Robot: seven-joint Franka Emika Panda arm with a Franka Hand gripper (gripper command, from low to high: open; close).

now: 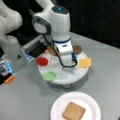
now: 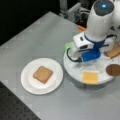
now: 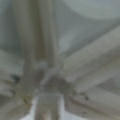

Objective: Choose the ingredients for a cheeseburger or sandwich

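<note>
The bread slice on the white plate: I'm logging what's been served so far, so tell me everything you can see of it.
The bread slice is a flat, brown, roughly square toy piece with rounded corners and a slightly darker edge. It lies flat near the middle of the white plate, turned cornerwise in both front views, with nothing on top of it. Only the plate touches it. The gripper is away from it, over the round tray.

Toy food pieces around the tool (image 1: 65, 72), one bread slice set apart.

One brown square bread slice (image 1: 74, 111) lies flat, well apart from the tool. Near the tool lie the red tomato disc (image 1: 42, 61), green lettuce blob (image 1: 49, 76), yellow cheese square (image 1: 84, 62), dark-brown round patty (image 1: 77, 49) and second bread slice (image 2: 113, 51).
</note>
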